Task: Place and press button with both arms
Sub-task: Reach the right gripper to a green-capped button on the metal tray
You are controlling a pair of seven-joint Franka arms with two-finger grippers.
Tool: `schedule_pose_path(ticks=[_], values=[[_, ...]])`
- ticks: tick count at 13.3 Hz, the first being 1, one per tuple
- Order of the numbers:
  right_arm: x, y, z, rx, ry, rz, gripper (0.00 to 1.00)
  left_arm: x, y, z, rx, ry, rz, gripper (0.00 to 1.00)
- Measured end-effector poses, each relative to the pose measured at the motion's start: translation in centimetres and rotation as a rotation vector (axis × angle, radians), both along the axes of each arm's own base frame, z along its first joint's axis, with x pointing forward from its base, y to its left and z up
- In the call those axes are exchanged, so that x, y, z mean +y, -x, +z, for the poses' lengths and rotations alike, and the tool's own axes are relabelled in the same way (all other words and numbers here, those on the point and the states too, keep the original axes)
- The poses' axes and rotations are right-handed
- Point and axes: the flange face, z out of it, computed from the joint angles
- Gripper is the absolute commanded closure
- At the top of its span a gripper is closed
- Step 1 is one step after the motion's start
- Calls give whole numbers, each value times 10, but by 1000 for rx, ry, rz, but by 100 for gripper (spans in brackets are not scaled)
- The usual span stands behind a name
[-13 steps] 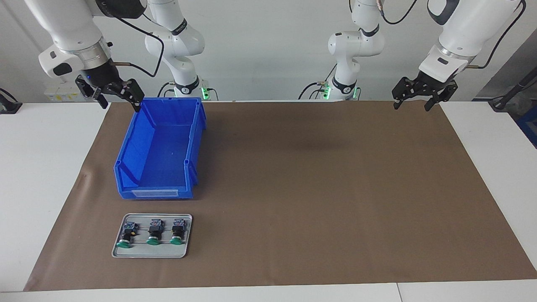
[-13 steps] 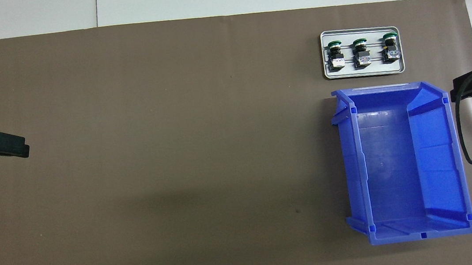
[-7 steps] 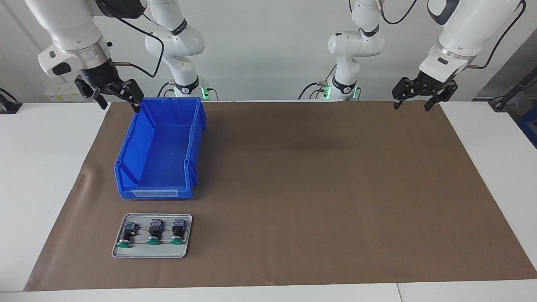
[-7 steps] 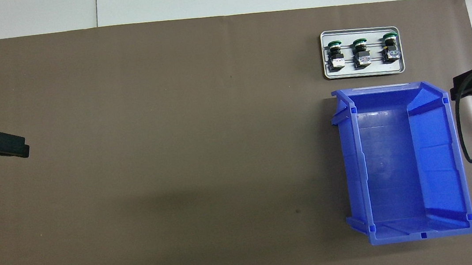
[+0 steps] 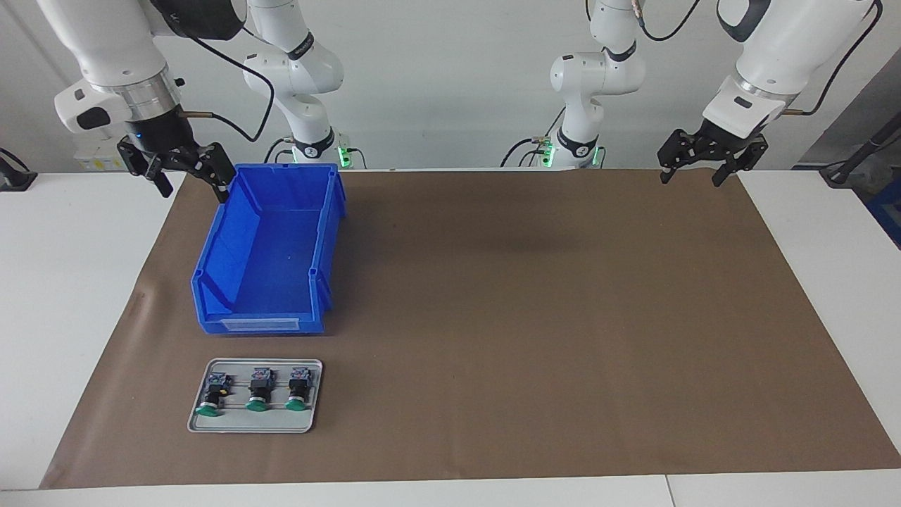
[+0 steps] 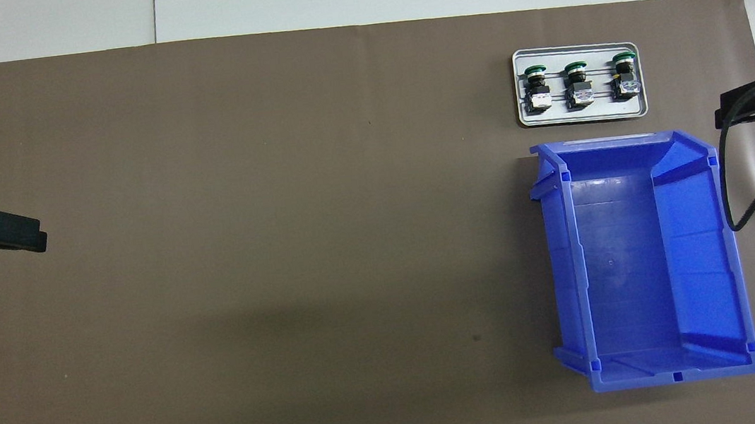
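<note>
Blue plastic open bin (image 5: pixel 271 253), pale front label unreadable. Three green-capped push-button switches (image 5: pixel 255 388) on grey metal tray (image 5: pixel 250 420). Left end effector (image 5: pixel 711 160) and right end effector (image 5: pixel 184 169): fingers apart, empty.

A white counter (image 5: pixel 77 282) fills the scene, and a large brown mat (image 5: pixel 535 317) covers most of its top, leaving bare white strips at both ends and along the edge farthest from the robots. A seam in the counter (image 6: pixel 154 13) runs out from the mat's edge there. A plain pale wall (image 5: pixel 450 77) rises past the mat's edge nearest the robots. Small green lights (image 5: pixel 343 155) glow low against that wall. The light is even and soft, with a faint shadow on the mat (image 5: pixel 521 246).
</note>
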Motion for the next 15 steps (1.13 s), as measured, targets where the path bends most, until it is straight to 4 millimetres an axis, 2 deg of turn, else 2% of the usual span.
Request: schedule_pose_path(ticks=[3,5,6,8,11,13,15], values=[[0,-19,-12,-57,4,3,0,0,0,0,0,0,0,0],[2,-50,-43,-107,9,12,0,0,0,0,0,0,0,0],[4,-72,-71,-132,12,18,0,0,0,0,0,0,0,0],[7,-114,-142,-160,22,49,0,0,0,0,0,0,0,0],[11,-151,-240,-174,9,108,0,0,0,0,0,0,0,0],[12,-160,-285,-176,-3,150,0,0,0,0,0,0,0,0],[14,-165,-313,-181,-3,167,0,0,0,0,0,0,0,0]])
